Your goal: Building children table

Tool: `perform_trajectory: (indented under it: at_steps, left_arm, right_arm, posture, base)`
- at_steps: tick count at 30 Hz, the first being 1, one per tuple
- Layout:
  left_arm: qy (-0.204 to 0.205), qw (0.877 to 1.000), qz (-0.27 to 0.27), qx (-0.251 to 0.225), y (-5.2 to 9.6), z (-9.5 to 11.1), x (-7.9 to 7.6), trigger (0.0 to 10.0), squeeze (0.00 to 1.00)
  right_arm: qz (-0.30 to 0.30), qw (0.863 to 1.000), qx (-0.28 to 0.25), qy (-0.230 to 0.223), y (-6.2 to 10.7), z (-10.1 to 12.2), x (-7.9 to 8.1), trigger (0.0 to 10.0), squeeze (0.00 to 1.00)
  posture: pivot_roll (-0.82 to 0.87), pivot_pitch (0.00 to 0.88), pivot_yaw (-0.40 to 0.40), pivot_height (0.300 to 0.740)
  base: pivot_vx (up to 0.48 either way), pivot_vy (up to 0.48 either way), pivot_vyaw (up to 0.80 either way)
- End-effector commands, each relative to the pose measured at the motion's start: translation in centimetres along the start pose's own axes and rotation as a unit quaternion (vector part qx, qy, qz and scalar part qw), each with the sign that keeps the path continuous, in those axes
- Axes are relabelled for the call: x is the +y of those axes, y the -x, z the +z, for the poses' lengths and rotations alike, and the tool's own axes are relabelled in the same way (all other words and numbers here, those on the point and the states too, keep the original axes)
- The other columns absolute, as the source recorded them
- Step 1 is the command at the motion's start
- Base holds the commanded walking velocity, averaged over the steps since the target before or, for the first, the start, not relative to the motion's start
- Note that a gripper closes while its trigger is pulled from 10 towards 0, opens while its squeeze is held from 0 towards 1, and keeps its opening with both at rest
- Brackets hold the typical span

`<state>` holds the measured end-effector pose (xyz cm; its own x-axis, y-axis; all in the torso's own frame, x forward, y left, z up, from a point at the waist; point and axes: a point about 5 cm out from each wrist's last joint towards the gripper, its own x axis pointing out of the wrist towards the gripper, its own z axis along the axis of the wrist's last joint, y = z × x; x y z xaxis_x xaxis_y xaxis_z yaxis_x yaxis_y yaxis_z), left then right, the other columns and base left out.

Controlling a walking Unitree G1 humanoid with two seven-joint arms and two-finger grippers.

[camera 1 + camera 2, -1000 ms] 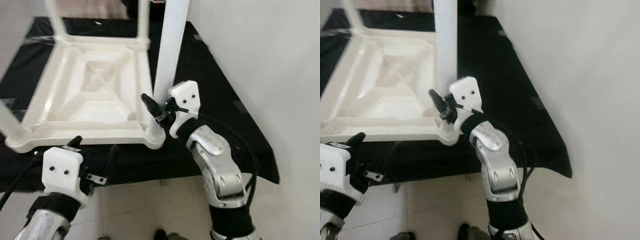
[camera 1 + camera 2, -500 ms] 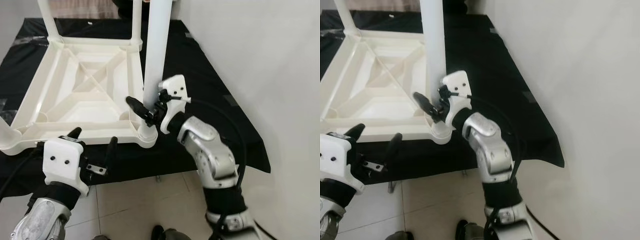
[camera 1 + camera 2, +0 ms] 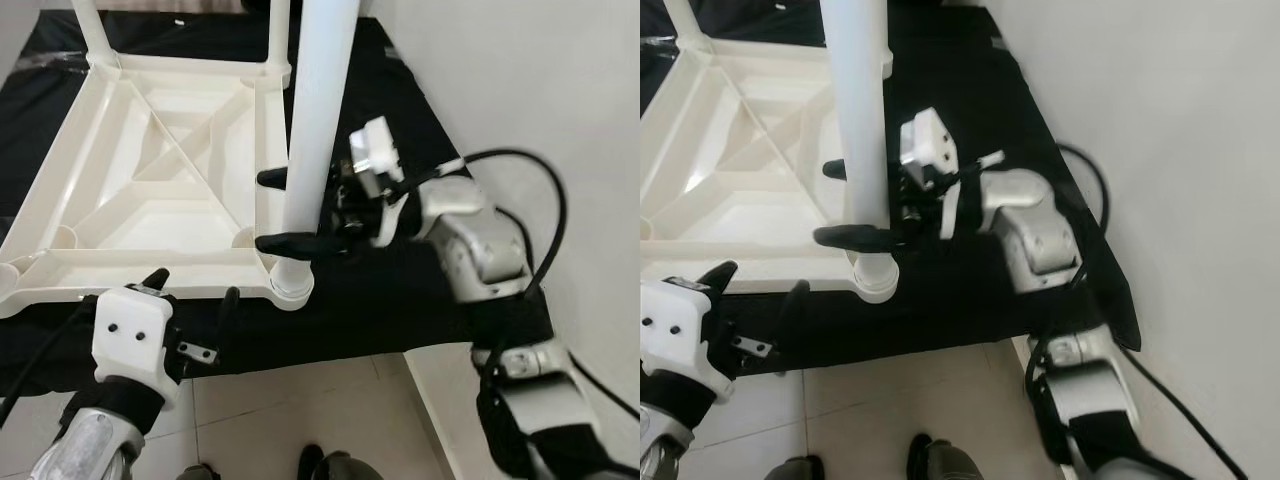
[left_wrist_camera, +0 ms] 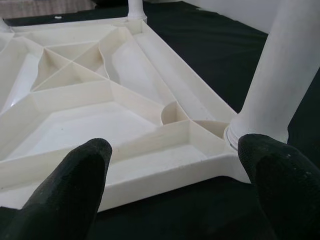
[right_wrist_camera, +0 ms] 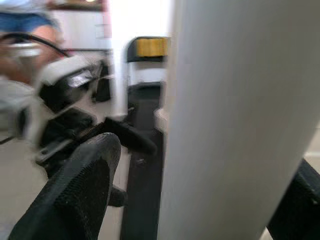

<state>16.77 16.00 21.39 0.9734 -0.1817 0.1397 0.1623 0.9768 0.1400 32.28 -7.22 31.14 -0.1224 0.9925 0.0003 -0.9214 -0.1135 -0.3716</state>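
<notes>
Nearest the robot, the left gripper (image 3: 190, 300) hangs with its two black fingers spread and nothing between them, just off the near edge of the upturned white plastic table top (image 3: 150, 190), whose ribbed underside faces up on the black cloth-covered surface (image 3: 420, 130). It sits where it did a second ago — waiting, not working.

The change is on the right. The right gripper (image 3: 285, 210), which half a second ago approached the tall white plastic table leg (image 3: 315, 130) from below, has swung round so that the forearm now comes in from the side and the two black fingers lie level, one on each side of the leg low down. They bracket the leg loosely; whether the pads actually press on it cannot be told.

The leg stands upright in the near right corner socket (image 3: 290, 285) of the table top. That suggests a regrip for turning or pushing the leg home — probably not yet finished.

Farther back, two more white legs (image 3: 275, 30) already rise from the far corners.
</notes>
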Motion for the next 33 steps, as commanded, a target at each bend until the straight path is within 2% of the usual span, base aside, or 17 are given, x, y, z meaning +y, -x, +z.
perform_trajectory:
  at_steps: [1,5,6,8,9,21,22,23,26,27,28,29,30,31,32,33]
  left_arm:
    - [-0.005,1.000,-0.002,0.007,0.5,0.1,-0.1,10.0,0.00]
    - [-0.009,1.000,0.003,0.022,1.1,-0.2,-0.1,10.0,0.00]
    - [-0.010,1.000,0.005,0.024,1.2,-0.3,0.0,10.0,0.00]
    - [-0.010,1.000,0.006,0.025,1.3,-0.3,0.0,10.0,0.00]
    - [-0.010,1.000,0.007,0.025,1.3,-0.4,0.0,10.0,0.00]
    - [-0.008,1.000,0.007,0.026,1.4,-0.4,-0.1,10.0,0.00]
    - [-0.008,1.000,0.006,0.025,1.3,-0.4,-0.1,10.0,0.00]
    - [-0.005,1.000,0.006,0.025,1.2,-0.3,-0.1,10.0,0.00]
    - [-0.005,1.000,0.006,0.025,1.2,-0.3,-0.1,10.0,0.00]
    - [-0.003,1.000,0.004,0.022,1.0,-0.3,-0.1,10.0,0.00]
    - [-0.001,1.000,0.002,0.020,0.8,-0.3,-0.2,10.0,0.00]
    - [0.000,1.000,0.000,0.018,0.7,-0.3,-0.1,10.0,0.00]
    - [0.000,1.000,-0.002,0.016,0.4,-0.3,0.0,10.0,0.00]
    - [0.000,1.000,-0.002,0.015,0.4,-0.3,0.1,10.0,0.00]
    - [0.000,1.000,-0.002,0.015,0.4,-0.3,0.1,10.0,0.00]
    - [0.001,1.000,-0.004,0.014,0.2,-0.3,0.1,10.0,0.00]
  right_arm:
    - [0.015,1.000,-0.011,0.002,0.4,0.3,-0.6,10.0,0.00]
    - [0.036,0.999,-0.013,-0.001,0.6,0.5,-2.2,10.0,0.00]
    - [0.045,0.999,-0.015,-0.008,0.7,0.5,-2.3,3.9,0.00]
    - [0.053,0.998,-0.017,-0.012,0.7,0.5,-2.4,3.9,0.00]
    - [0.060,0.998,-0.022,-0.021,0.7,0.5,-2.3,0.0,0.00]
    - [0.073,0.996,-0.014,-0.041,1.2,0.3,-2.5,0.0,0.00]
    - [0.068,0.997,-0.012,-0.042,1.4,0.2,-2.6,0.0,0.00]
    - [0.027,0.999,0.004,-0.034,1.9,-0.9,-2.8,0.0,0.00]
    - [0.017,0.999,0.008,-0.033,2.1,-1.2,-2.8,0.0,0.00]
    - [-0.030,0.999,0.018,-0.037,2.0,-2.0,-2.8,0.0,0.00]
    - [-0.098,0.993,0.039,-0.050,1.9,-3.4,-2.5,0.0,0.00]
    - [-0.210,0.972,0.088,-0.060,1.5,-5.5,-1.8,0.0,0.00]
    - [-0.419,0.888,0.185,-0.040,1.4,-8.0,0.0,0.0,0.00]
    - [-0.492,0.851,0.169,-0.069,0.5,-8.1,1.7,0.0,0.00]
    - [-0.492,0.851,0.169,-0.069,0.5,-8.1,1.7,0.0,0.00]
    - [-0.505,0.842,0.159,-0.101,-0.5,-8.1,3.1,0.0,0.00]
  posture:
    - [0.19,0.255,-0.181,0.740]
    - [0.19,0.270,-0.187,0.740]
    - [0.19,0.274,-0.188,0.740]
    - [0.19,0.274,-0.188,0.740]
    - [0.20,0.280,-0.190,0.740]
    - [0.18,0.277,-0.189,0.740]
    - [0.17,0.274,-0.190,0.740]
    - [0.14,0.267,-0.188,0.740]
    - [0.14,0.267,-0.188,0.740]
    - [0.12,0.260,-0.186,0.740]
    - [0.12,0.258,-0.183,0.740]
    - [0.11,0.252,-0.176,0.740]
    - [0.09,0.251,-0.161,0.740]
    - [0.09,0.249,-0.158,0.740]
    - [0.09,0.249,-0.158,0.740]
    - [0.09,0.243,-0.146,0.740]
  base:
    - [0.000,0.000,0.00]
    - [0.000,0.000,0.00]
    - [0.000,0.000,0.00]
    - [0.000,0.000,0.00]
    - [0.000,0.000,0.00]
    - [0.000,0.000,0.00]
    - [0.000,0.000,0.00]
    - [0.000,0.000,0.00]
    - [0.000,0.000,0.00]
    - [0.000,0.000,0.00]
    - [0.000,0.000,0.00]
    - [0.000,0.000,0.00]
    - [0.000,0.000,0.00]
    - [0.000,0.000,0.00]
    - [0.000,0.000,0.00]
    - [0.000,0.000,0.00]
